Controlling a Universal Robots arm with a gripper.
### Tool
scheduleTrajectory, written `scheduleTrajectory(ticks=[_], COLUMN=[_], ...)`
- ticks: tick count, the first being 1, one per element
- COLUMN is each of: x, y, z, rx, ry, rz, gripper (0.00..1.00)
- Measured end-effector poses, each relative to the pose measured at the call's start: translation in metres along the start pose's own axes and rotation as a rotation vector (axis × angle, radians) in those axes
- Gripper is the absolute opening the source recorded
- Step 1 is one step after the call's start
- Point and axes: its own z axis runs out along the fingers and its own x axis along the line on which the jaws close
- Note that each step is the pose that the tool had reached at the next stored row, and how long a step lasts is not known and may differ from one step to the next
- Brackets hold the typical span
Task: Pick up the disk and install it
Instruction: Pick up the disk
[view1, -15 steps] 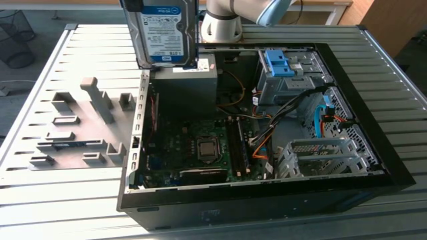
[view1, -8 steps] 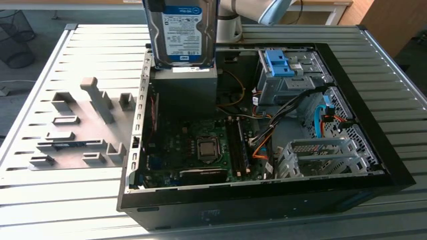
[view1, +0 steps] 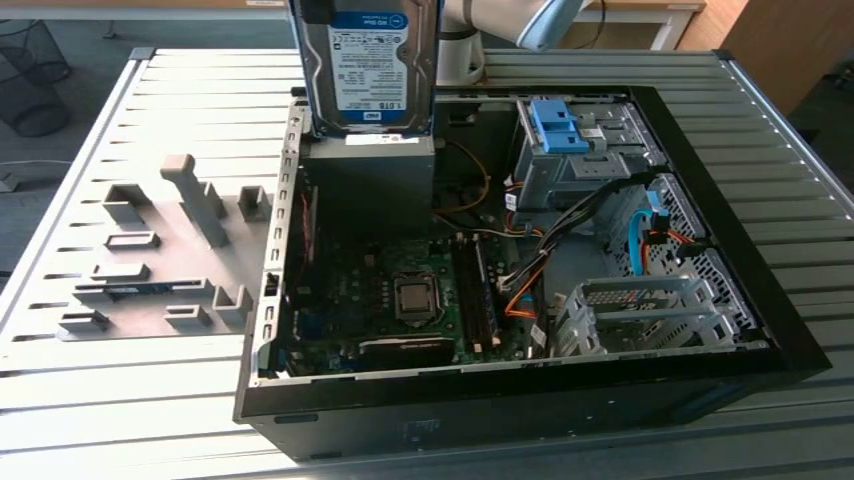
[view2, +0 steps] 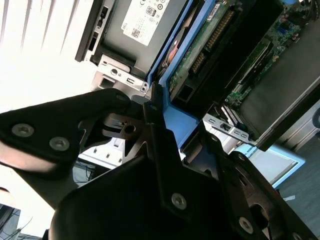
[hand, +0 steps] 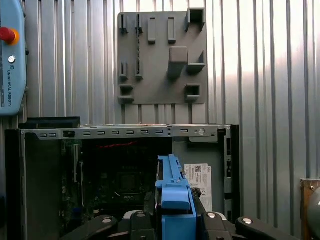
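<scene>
**Disk (view1: 367, 65) held on edge above the open computer case (view1: 747, 330)**

The disk is off the table and upright, its white-and-blue label facing the exterior view. In both wrist views the gripper (view2: 155, 125) has it by the blue carrier frame (hand: 175, 195). The black fingers (view2: 95, 107) are closed in from either side and pinch that frame, not the silver body.

I judge the disk to be dense and quite rigid, heavy for its size, with smooth metal faces that would slide under a light pinch. The plastic frame probably gives a little, so a hold there needs firm, even pressure. The green circuit board (view2: 200, 45) on the underside is bare in the second wrist view. That face and its connector end look like the fragile parts, best left untouched and kept from knocks. The frame's long edges are the sensible place to take hold.

Below the disk, inside the case, is the grey power-supply box (view1: 374, 175) with its white sticker, and the disk hangs over that corner. Whether a gap remains between them I cannot tell. Deeper in the case lies the motherboard (view1: 400, 290). At the case's far corner from the power supply stands a grey drive cage (view1: 641, 310), and a blue bracket (view1: 554, 125) sits along the same side wall.

Outside the case, on the slatted table (view1: 134, 400), lies a grey fixture plate (hand: 160, 57).
</scene>
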Motion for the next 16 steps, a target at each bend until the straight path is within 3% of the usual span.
scheduleTrajectory(ticks=[4, 11, 16], x=[0.0078, 0.0327, 0.04], y=[-0.0003, -0.0012, -0.0089], z=[0.0005, 0.0036, 0.0047], rx=[0.003, 0.003, 0.003], ry=[-0.018, -0.0186, -0.0186], rz=[0.0, 0.0, 0.0], gripper=[0.37, 0.37, 0.37])
